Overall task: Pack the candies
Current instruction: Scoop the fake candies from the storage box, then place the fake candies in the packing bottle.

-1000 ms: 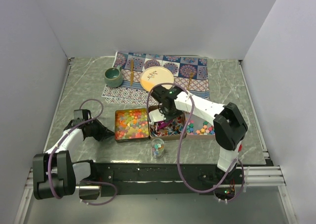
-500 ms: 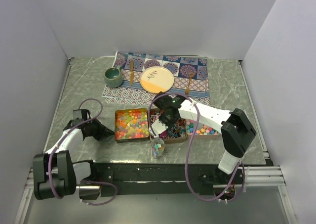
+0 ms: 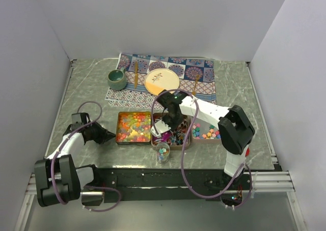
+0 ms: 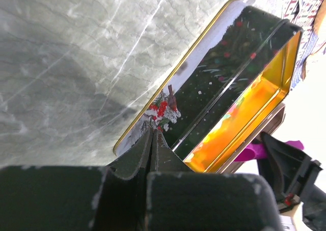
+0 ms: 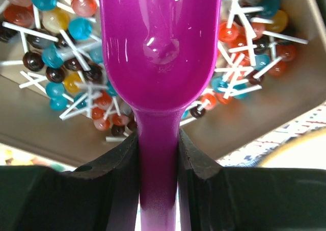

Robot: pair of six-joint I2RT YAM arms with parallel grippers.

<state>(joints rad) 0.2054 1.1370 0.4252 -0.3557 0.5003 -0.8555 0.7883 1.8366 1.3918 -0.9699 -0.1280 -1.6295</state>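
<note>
Left side first: my left gripper [image 3: 108, 136] sits low on the marbled grey table [image 3: 81, 88]. Its black fingers [image 4: 137, 159] are pressed together, tip right at the glossy printed wall of the left tin [image 4: 214, 73]. Inside that tin is a heap of soft orange, yellow and red gummies [image 3: 134, 126]. Just near of the 3 tins, 1 small clear cup [image 3: 163, 158] holds a few candies [image 3: 162, 150]. My right gripper [image 5: 158, 154] pinches the smooth handle of the purple plastic scoop [image 5: 158, 47]. The scoop's bowl hangs over the middle tin [image 5: 35, 129], which is full of round lollipops [image 5: 56, 47] on thin white sticks. Pastel star pieces [image 3: 209, 133] lie in the right tin [image 3: 206, 140].
</note>
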